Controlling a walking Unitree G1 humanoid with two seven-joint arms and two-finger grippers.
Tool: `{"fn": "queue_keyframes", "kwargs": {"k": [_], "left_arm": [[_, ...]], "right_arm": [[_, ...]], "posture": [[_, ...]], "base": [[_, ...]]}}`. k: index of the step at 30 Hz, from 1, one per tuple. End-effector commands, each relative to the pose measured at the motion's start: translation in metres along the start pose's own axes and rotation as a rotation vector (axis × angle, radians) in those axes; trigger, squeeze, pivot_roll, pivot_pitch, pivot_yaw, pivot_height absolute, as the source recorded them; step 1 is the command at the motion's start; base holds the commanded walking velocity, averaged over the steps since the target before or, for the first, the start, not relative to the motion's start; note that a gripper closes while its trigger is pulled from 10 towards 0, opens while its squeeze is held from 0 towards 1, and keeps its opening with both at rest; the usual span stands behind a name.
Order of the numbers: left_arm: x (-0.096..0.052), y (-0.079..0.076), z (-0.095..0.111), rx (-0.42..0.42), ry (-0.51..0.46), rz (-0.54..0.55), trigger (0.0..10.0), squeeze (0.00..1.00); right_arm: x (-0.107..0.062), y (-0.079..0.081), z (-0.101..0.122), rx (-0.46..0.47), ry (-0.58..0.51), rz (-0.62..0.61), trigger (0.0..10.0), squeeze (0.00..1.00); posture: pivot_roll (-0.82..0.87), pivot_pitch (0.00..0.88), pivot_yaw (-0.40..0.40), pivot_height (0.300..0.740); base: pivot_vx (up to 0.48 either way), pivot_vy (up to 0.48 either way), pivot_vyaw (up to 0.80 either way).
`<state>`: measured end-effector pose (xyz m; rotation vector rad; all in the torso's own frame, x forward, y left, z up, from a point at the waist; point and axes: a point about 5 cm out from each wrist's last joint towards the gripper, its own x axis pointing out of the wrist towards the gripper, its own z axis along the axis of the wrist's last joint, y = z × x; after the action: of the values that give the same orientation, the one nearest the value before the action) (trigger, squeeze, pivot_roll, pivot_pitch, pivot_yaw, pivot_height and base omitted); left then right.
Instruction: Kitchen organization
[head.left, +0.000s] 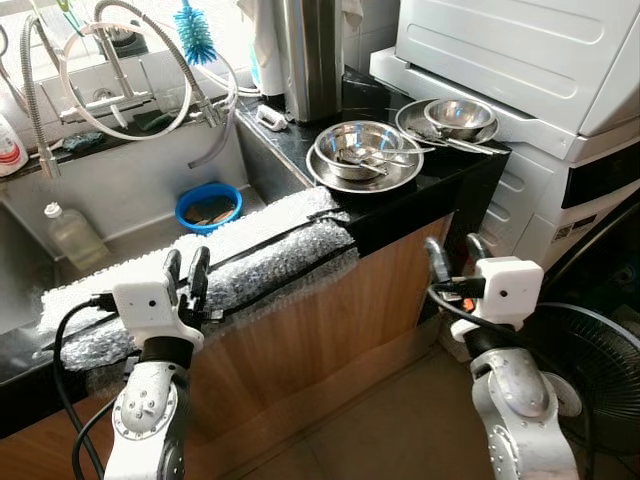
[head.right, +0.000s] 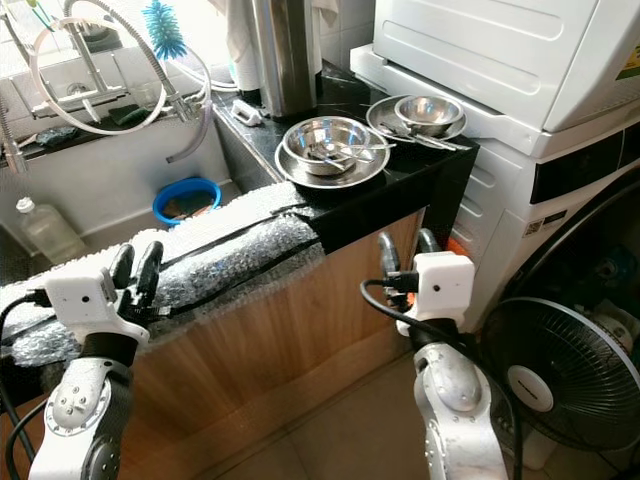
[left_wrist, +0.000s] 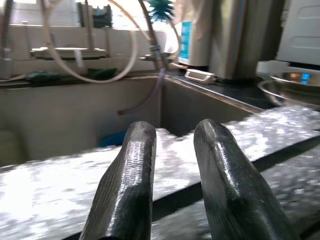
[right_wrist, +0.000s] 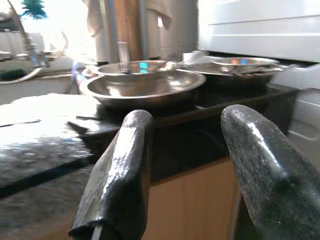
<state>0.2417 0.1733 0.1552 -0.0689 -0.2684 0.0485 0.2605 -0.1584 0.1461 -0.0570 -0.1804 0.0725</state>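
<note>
Left gripper (head.left: 186, 268) raised before bubble-wrapped table (head.left: 260, 250) edge, fingers slightly apart, right gripper (head.left: 453, 255) in front of steel bowls (head.left: 362, 152), fingers apart, both empty

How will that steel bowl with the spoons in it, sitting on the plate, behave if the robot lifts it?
The bowl looks like thin polished steel, so probably stiff, light and slippery between hard fingers. It rests loose on a plate, so it may slide when nudged. The spoons inside would likely rattle or shift if it tilts.

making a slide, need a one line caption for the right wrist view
Open right claw held in front of the black counter edge, facing stacked steel bowls beside a white appliance.
</note>
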Motion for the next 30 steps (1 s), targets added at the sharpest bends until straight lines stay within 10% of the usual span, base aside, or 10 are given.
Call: {"fn": "queue_keyframes", "kwargs": {"k": [1, 30], "left_arm": [[0.0002, 0.0020, 0.0014, 0.008, -0.003, 0.015, 10.0, 0.00], [0.0021, -0.0043, 0.0057, 0.024, -0.021, -0.029, 10.0, 0.00]], "right_arm": [[0.0015, 0.0045, -0.0006, 0.011, 0.008, 0.016, 10.0, 0.00], [0.0012, 0.0065, -0.0009, 0.015, 0.011, 0.026, 10.0, 0.00]], "posture": [[-0.16, 0.037, 0.068, 0.740], [-0.15, 0.045, 0.068, 0.740]], "base": [[0.000, 0.480, 0.00], [0.000, 0.080, 0.00]]}}
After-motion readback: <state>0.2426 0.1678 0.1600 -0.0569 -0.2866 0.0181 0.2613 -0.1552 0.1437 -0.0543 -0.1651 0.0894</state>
